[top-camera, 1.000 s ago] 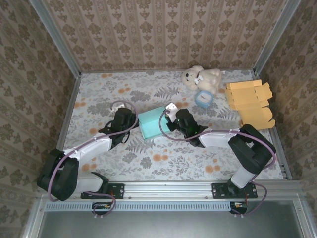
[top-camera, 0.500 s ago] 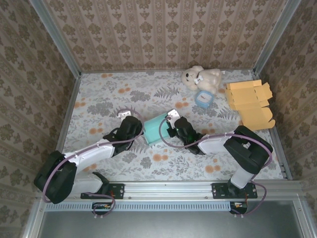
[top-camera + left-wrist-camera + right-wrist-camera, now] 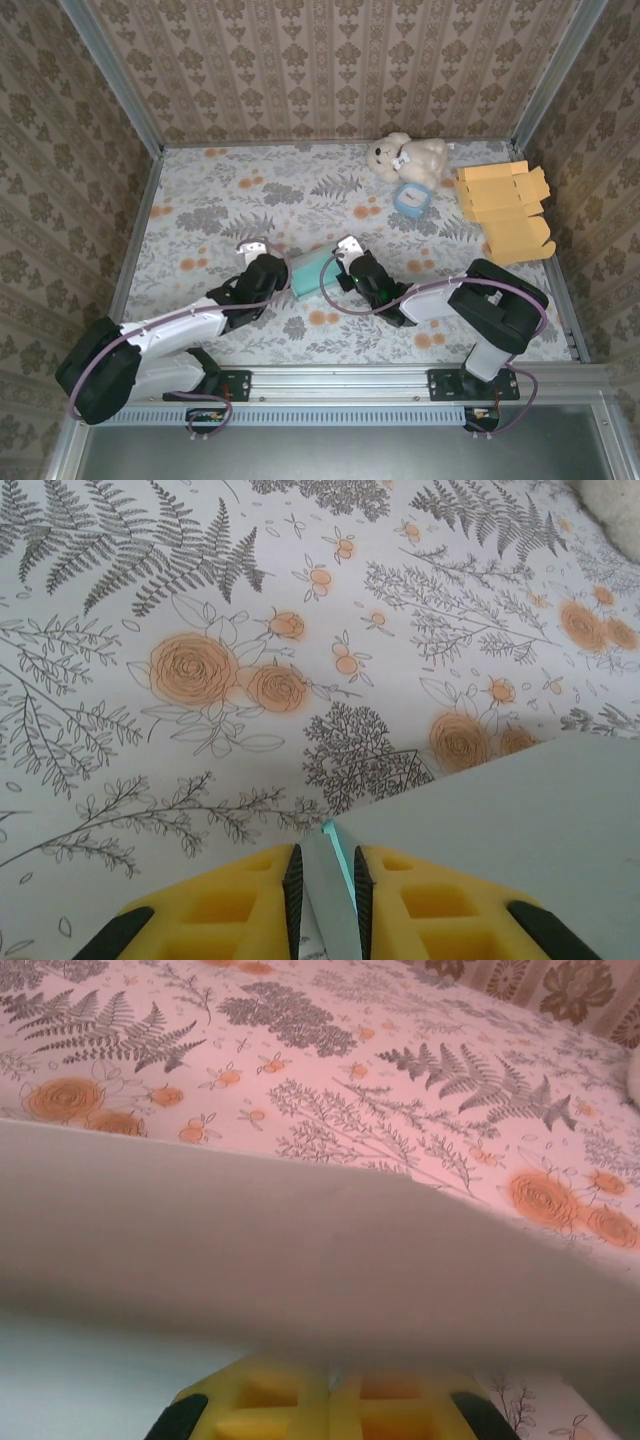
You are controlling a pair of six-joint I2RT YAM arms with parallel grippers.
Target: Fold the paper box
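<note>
- From the top, the box (image 3: 310,272) lies on the table (image 3: 200,200) between the two arms. The left end effector (image 3: 285,278) is at its left edge and the right end effector (image 3: 340,272) at its right edge. We judge that one steadies it while the other works a flap.
- Far behind the box to the right sit a teddy (image 3: 405,158) and a blue clock (image 3: 408,200). Orange sheets (image 3: 500,200) lie farther right again. All are well apart from the box, and nothing stands in the arms' way.
- At the left wrist, the left end effector (image 3: 325,870) is nearly closed, with its pads (image 3: 292,880) pinching a thin upright wall of the box (image 3: 500,820) at a corner. Beyond that corner there is bare table (image 3: 200,630).
- At the right wrist, the right end effector (image 3: 330,1400) has its jaws pressed together just under a pale panel of the box (image 3: 300,1240), which crosses the view. We cannot tell whether paper is caught between them. Past the panel the table (image 3: 400,1060) is free.
</note>
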